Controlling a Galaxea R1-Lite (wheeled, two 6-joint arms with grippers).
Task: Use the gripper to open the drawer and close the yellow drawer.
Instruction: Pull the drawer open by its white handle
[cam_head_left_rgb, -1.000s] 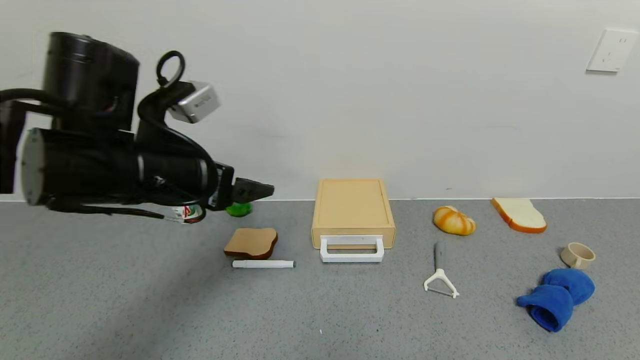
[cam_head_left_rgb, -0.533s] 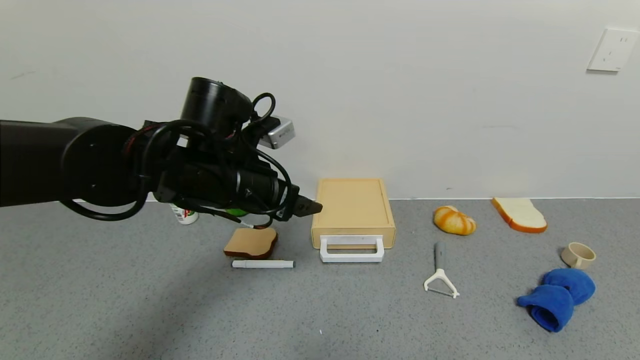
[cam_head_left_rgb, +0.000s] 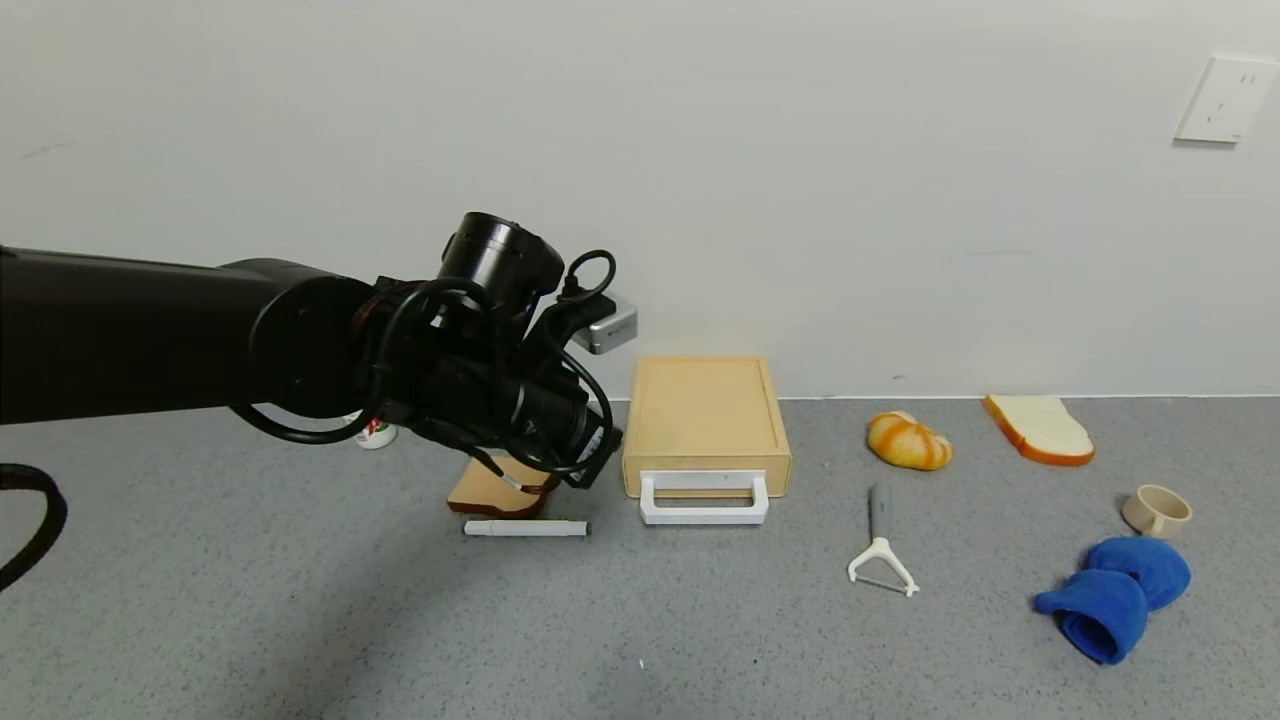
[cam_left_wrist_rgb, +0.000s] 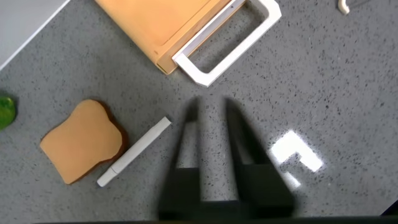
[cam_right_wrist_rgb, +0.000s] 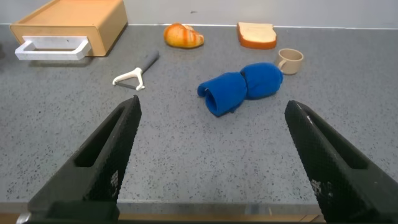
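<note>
Black and cable-wrapped, the left gripper (cam_head_left_rgb: 598, 452) has swept from the left edge of the head view toward centre over the last second and dropped lower, now sitting just left of the drawer (cam_head_left_rgb: 706, 425), over the toast (cam_head_left_rgb: 484, 492) and pen (cam_head_left_rgb: 527, 527). Its fingers (cam_left_wrist_rgb: 239, 143) are slightly apart and hold nothing. That reads as an approach to the handle (cam_head_left_rgb: 704, 498), with the pull not yet begun. Centre frame, the drawer lies closed on the desk (cam_head_left_rgb: 300, 620), long axis running toward the wall, handle facing the robot. Off to the right, the right gripper (cam_right_wrist_rgb: 211, 155) is parked, spread wide and empty.
</note>
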